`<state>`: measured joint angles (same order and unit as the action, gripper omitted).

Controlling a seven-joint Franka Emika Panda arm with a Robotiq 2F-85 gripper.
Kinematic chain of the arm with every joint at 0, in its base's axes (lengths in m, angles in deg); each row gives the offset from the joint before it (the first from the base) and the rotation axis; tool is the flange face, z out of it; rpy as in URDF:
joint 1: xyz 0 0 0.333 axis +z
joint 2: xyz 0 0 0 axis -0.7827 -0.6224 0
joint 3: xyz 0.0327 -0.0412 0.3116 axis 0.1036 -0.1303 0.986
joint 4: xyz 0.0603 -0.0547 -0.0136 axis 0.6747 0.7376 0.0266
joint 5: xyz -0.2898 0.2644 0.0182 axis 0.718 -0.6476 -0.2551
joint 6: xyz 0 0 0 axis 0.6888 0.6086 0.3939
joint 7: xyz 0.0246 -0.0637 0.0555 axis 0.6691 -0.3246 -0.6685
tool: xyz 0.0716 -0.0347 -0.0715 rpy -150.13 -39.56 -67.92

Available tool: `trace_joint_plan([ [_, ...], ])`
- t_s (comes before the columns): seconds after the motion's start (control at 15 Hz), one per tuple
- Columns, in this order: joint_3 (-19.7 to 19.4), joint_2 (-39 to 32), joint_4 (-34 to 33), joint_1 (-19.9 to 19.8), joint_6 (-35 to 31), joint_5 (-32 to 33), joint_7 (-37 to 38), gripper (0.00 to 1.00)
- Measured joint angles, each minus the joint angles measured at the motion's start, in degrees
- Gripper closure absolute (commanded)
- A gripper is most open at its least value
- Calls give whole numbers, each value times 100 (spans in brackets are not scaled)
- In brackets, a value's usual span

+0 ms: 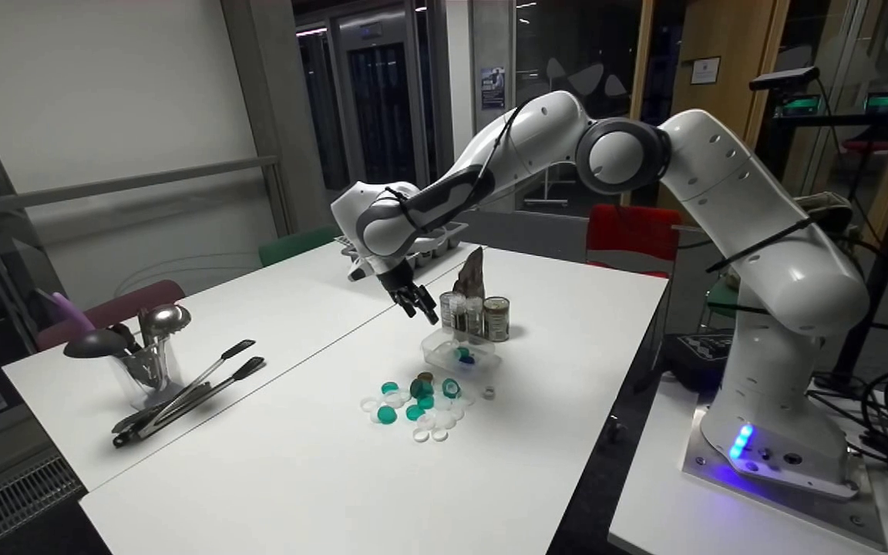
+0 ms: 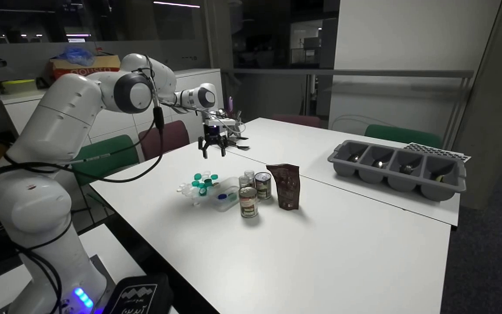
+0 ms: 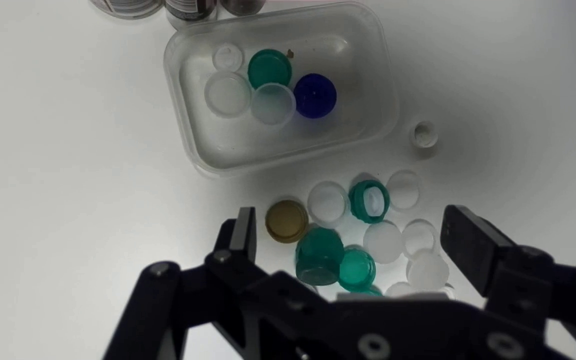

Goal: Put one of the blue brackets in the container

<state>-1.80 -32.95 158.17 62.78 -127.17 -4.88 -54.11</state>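
- Teal caps lie loose on the table, just beside a long side of the clear tub; no brackets show, so these are probably the pieces meant, the tub the container.
- Inside the tub sit a dark blue cap, another teal cap and pale caps, suggesting it serves for collecting.
- On the loose caps' side of the tub, white caps crowd the teal, so picking likely needs careful aim.
- The gripper hangs higher than the tub, fingers wide apart, nothing held, presumably to straddle one cap.
- Cans and a brown pouch stand across the tub from the loose caps, perhaps keeping that side free.
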Motion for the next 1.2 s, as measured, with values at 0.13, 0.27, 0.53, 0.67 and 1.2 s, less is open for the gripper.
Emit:
trace_joint_plan([
  [0.13, 2, -33, 1, 0, -9, -2, 4, 0],
  [0.27, 1, -123, -4, -4, -34, -7, 4, 0],
  [0.53, 1, -502, -206, -28, -69, -47, 4, 0],
  [0.67, 1, -676, -330, -44, -114, -83, 10, 0],
  [1.2, 57, -873, -396, -118, -1038, -432, 5, 0],
])
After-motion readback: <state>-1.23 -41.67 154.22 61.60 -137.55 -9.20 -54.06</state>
